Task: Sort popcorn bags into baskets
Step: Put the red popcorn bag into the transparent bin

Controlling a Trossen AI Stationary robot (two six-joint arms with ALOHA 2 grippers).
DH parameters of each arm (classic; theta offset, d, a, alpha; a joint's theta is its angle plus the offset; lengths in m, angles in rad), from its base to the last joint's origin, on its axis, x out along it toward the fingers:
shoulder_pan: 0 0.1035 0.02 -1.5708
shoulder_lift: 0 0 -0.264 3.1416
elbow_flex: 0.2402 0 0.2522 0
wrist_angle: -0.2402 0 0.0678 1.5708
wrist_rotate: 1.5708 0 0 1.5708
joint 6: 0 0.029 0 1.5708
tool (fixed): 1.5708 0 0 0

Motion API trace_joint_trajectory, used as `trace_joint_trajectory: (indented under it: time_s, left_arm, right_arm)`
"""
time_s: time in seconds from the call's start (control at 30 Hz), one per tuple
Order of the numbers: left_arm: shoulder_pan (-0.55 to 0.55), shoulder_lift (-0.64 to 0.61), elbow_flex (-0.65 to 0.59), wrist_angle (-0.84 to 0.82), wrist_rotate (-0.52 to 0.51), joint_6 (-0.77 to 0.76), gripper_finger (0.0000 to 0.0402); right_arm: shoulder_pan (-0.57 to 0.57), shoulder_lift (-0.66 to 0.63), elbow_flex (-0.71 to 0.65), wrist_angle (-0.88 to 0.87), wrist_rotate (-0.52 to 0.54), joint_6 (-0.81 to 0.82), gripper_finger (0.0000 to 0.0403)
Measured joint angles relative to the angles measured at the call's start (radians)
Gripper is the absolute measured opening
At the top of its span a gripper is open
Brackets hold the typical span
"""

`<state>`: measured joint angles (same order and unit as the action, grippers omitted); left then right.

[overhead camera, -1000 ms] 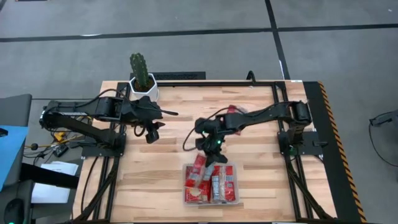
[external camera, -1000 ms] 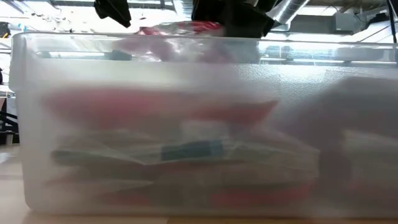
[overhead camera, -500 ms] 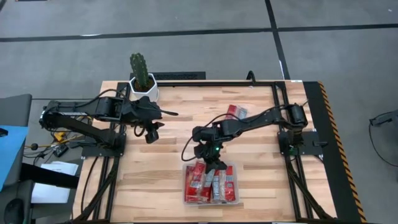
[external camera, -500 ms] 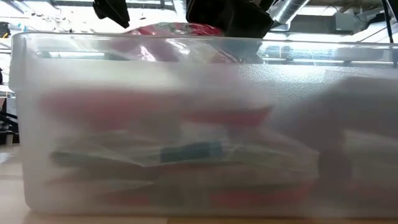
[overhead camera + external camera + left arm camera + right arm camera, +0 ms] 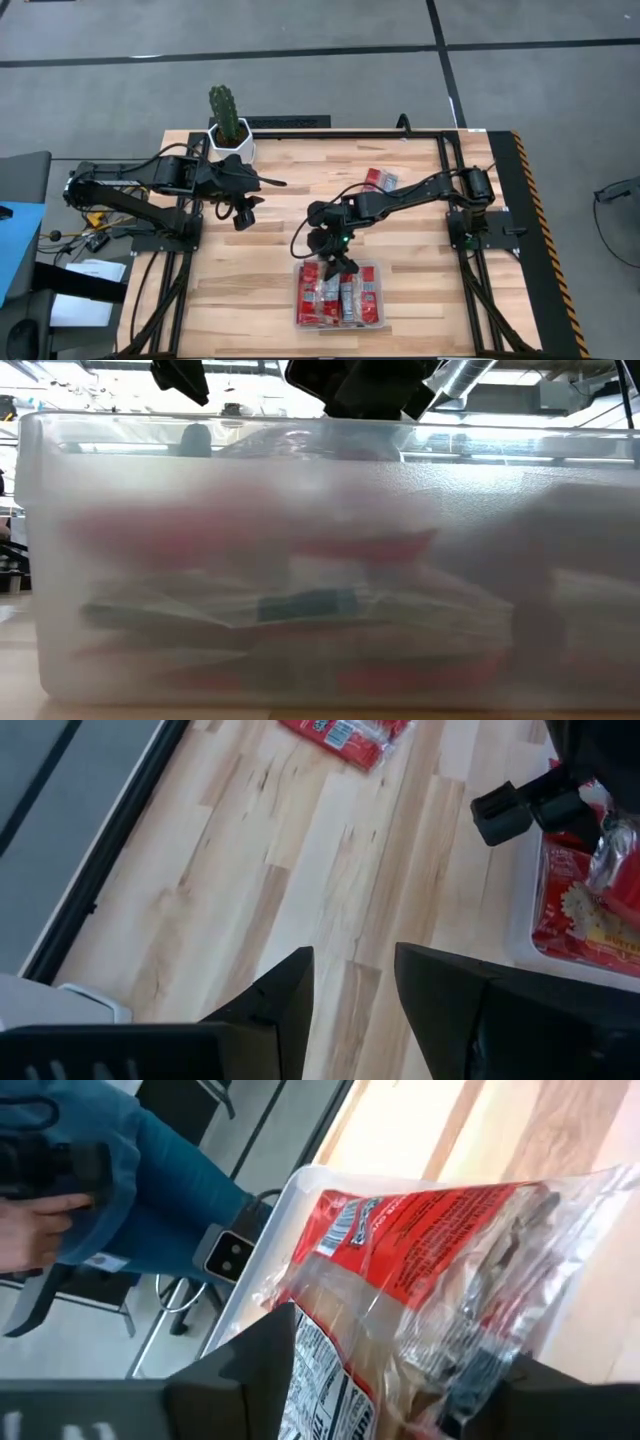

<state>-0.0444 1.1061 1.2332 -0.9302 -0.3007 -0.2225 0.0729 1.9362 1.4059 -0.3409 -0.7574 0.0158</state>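
My right gripper (image 5: 330,258) is letting go of a red popcorn bag (image 5: 420,1250) over the far left corner of the clear basket (image 5: 372,322). The basket holds several red popcorn bags (image 5: 340,298) lying flat. In the low view this bag (image 5: 300,445) shows blurred behind the top of the basket's wall (image 5: 320,560), under the right gripper (image 5: 360,385). Another popcorn bag (image 5: 378,180) lies flat on the table near the far side; it also shows in the left wrist view (image 5: 345,732). My left gripper (image 5: 243,215) is open and empty above the table's left middle. My right gripper has the popcorn bag between its two opening fingers at the bag's near end (image 5: 400,1380), where the clear wrapper is bunched. The fingers come from above, slanting down. The bag reaches away from the fingers, over the basket's rim (image 5: 290,1185).
A white pot with a green cactus (image 5: 230,130) stands at the table's far left corner. Bare wooden table (image 5: 270,270) lies left of the basket. A person in blue clothing (image 5: 120,1170) shows beyond the table in the right wrist view.
My right gripper has gone down and a little toward the table's left and near edges with the bag. In the low view the bag has sunk from above the basket's rim to behind its wall.
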Motion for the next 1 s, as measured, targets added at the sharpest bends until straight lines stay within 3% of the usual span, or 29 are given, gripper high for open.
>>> trace_joint_trajectory:
  time_s: [0.8,1.0]
  left_arm:
    - [0.000,0.000,0.000,0.000,-0.082,0.045,0.0130]
    - [0.000,0.000,0.000,0.000,-0.092,0.044,0.0130]
  right_arm:
    - [0.044,0.000,-0.001,0.029,0.311,-0.182,0.0224]
    - [0.028,-0.004,0.095,-0.080,0.344,-0.186,0.0220]
